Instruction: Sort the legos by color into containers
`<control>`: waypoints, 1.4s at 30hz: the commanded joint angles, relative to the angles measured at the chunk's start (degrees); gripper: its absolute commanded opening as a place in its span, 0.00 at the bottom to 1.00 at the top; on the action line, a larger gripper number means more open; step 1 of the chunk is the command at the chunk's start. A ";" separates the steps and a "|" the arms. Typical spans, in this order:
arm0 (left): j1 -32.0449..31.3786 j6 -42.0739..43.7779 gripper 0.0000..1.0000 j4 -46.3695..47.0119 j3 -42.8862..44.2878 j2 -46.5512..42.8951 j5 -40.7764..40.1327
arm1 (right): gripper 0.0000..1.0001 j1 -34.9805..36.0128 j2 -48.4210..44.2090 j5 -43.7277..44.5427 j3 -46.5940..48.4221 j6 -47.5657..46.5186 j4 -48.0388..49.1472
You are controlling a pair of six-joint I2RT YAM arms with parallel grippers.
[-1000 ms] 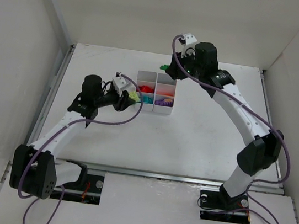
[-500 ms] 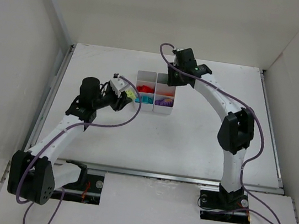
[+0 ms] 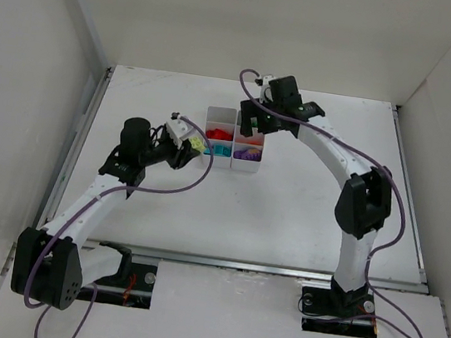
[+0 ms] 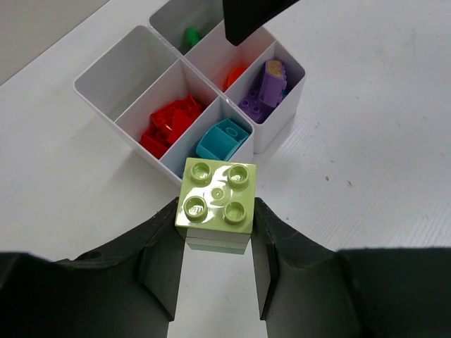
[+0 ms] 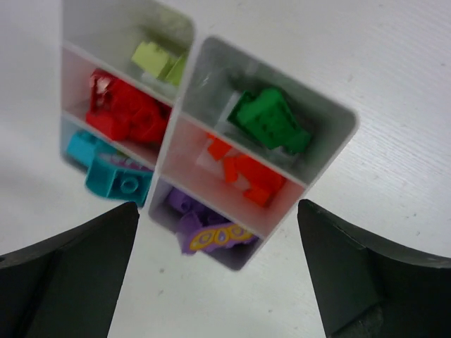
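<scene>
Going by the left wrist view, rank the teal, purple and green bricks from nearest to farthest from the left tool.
1. Teal brick: just ahead of the left tool, centre of view.
2. Purple bricks: farther back, to the right.
3. Green brick: farthest, near the top edge.

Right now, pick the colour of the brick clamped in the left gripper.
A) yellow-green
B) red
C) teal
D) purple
A: in the left wrist view the left gripper is shut on a yellow-green brick, while the red, teal and purple pieces lie in compartments of the white box beyond it.
</scene>
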 commanded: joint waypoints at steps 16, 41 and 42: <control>-0.01 -1.77 0.00 7.20 11.56 2.17 31.20 | 1.00 8.55 -25.57 -37.33 -25.97 -31.95 25.35; -0.01 -18.29 0.00 21.44 11.65 1.65 34.91 | 0.81 3.38 -22.12 -49.19 -24.28 -11.59 41.77; -0.01 -20.30 0.00 23.10 11.65 1.64 33.60 | 0.83 2.77 -22.83 -49.80 -25.69 -10.34 44.14</control>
